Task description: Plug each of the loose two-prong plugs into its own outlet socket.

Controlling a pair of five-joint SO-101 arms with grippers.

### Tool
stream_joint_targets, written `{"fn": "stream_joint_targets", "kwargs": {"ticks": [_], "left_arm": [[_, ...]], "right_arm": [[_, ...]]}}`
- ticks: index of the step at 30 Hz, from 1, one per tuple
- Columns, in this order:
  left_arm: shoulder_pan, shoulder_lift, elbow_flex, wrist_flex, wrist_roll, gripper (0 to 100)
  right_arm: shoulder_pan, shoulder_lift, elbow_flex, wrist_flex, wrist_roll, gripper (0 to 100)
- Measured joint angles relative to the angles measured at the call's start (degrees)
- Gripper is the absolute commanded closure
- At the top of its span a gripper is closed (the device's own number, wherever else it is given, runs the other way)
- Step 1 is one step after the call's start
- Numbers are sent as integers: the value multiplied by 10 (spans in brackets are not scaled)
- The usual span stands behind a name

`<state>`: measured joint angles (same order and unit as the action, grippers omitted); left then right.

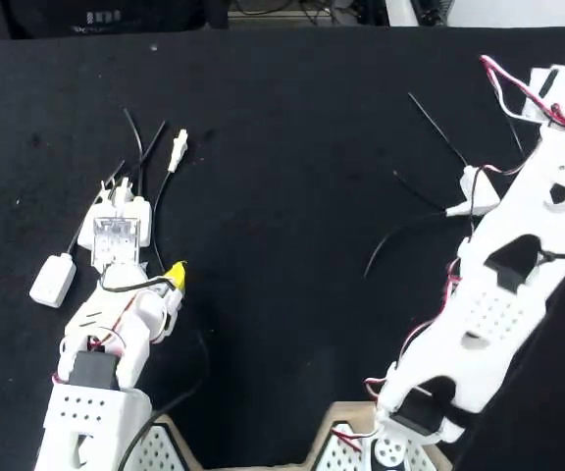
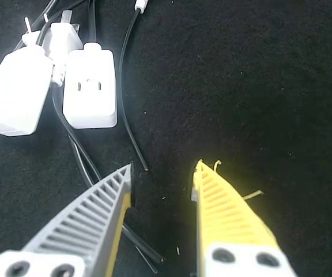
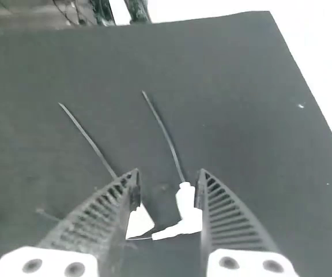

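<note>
The left pincer point(image 2: 163, 173) is held wide, just near of a white rectangular outlet socket point(image 2: 90, 86) on the black tabletop point(image 1: 292, 147). At the right, a white two-prong plug point(image 3: 183, 216) lies well below the parted right pincer point(image 3: 169, 179).

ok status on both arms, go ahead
Left gripper open over a black cable, short of the outlet socket. Right gripper open, high above a white plug. Socket slots empty; cables crowd beside it.
</note>
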<state>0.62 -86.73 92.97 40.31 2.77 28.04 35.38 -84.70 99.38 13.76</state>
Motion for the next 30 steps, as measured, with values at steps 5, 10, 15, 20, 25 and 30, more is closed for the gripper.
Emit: {"fn": "stream_joint_targets", "kwargs": {"ticks": [5,10,15,20,25,30], "left_arm": [[0,0,0,0,0,827],[0,0,0,0,0,827],[0,0,0,0,0,827],[0,0,0,0,0,827],[0,0,0,0,0,827],[0,0,0,0,0,827]], "right_arm": [[-51,-182,201,0,-39,836],[-153,-345,475,0,-46,836],[-273,-452,764,-76,-47,836],[-358,-540,1019,-250,-107,836],[-396,-585,1229,-441,-156,835],[-398,-598,1332,-562,-162,835]]}}
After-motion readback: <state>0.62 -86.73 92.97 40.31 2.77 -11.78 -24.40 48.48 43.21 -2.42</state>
